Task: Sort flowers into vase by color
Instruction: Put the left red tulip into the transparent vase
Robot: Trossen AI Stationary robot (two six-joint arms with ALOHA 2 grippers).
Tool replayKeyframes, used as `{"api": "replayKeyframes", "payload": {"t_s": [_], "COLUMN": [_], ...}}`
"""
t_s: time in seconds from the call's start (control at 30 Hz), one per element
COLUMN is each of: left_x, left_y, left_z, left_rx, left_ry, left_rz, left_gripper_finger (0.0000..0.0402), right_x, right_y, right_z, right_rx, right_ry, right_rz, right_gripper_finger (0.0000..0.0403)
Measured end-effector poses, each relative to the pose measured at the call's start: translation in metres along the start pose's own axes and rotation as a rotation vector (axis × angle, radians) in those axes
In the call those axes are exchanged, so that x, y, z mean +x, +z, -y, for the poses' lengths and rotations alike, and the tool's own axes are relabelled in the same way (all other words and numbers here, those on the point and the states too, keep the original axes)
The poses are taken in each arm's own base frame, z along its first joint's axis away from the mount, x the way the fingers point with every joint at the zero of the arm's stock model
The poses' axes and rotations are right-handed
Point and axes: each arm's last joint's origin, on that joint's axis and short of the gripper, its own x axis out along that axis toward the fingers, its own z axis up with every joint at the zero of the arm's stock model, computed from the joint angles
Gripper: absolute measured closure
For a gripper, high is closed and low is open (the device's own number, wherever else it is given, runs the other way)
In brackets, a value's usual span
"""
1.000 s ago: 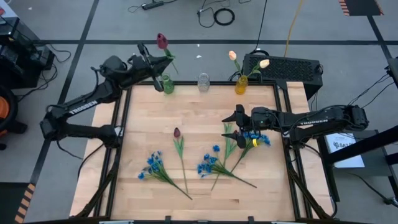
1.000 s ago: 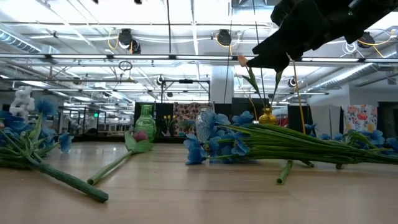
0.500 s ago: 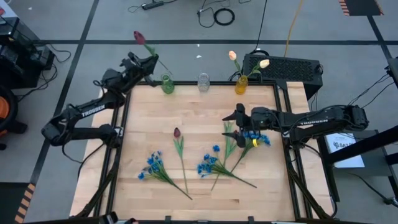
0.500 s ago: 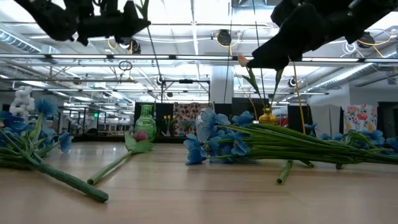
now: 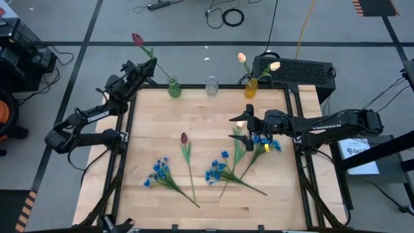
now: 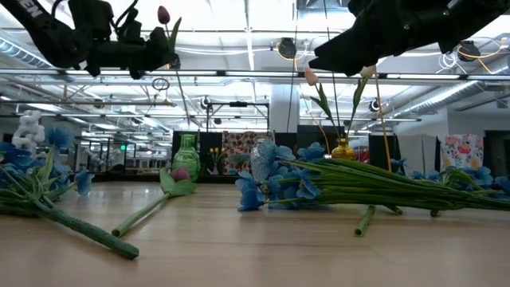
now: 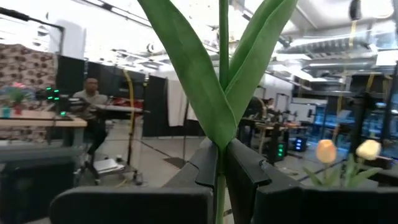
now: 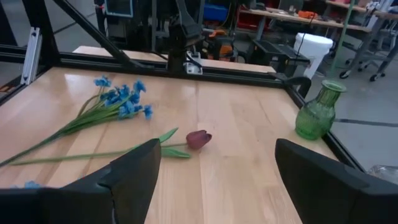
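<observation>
The dark red tulip hangs over the table's far left corner, stem pinched near the leaves in my left gripper so it can drop upright into the green vase. My right gripper hovers spread wide above the blue blossoms, ready to grasp.

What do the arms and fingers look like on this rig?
Both arms are matte black with chunky jointed links and white TROSSEN lettering on the forearm. The left gripper and right gripper end in two flat, dark fingers. A yellow band shows on the blue flowers beside the right gripper.
</observation>
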Motion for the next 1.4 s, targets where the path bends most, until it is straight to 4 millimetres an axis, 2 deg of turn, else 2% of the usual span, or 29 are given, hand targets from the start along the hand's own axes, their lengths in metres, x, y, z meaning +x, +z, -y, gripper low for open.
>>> {"api": "replayKeyframes", "payload": {"t_s": [0.23,0.37,0.57,0.73,0.87,1.1,1.2,1.4], "left_x": [-0.006,-0.006,-0.005,0.000,0.018,0.079,0.099,0.123], "left_y": [-0.007,-0.009,0.005,0.002,-0.010,-0.040,-0.057,-0.094], "left_z": [-0.007,-0.006,0.014,0.031,0.042,0.062,0.073,0.080], "left_rx": [0.002,-0.008,-0.096,-0.136,-0.165,-0.223,-0.194,-0.189], "left_ry": [0.108,0.095,-0.083,-0.108,-0.140,-0.220,-0.254,-0.229], "left_rz": [-0.011,-0.018,0.127,0.224,0.256,0.214,0.192,0.138], "left_gripper_finger": [0.0382,0.0382,0.0382,0.0382,0.0382,0.0382,0.0382,0.0382], "right_x": [0.000,0.000,0.000,-0.001,-0.001,-0.002,-0.002,-0.002], "right_y": [0.000,0.000,0.000,0.001,0.005,0.011,0.011,0.009], "right_z": [0.000,0.003,0.010,0.016,0.020,0.022,0.022,0.022], "right_rx": [-0.016,-0.051,-0.052,-0.046,-0.047,-0.086,-0.106,-0.124], "right_ry": [-0.004,-0.067,-0.111,-0.137,-0.154,-0.171,-0.175,-0.175], "right_rz": [-0.001,-0.003,-0.003,0.015,0.055,0.113,0.113,0.094], "right_gripper_finger": [0.0094,0.0094,0.0094,0.0094,0.0094,0.0094,0.0094,0.0094]}}
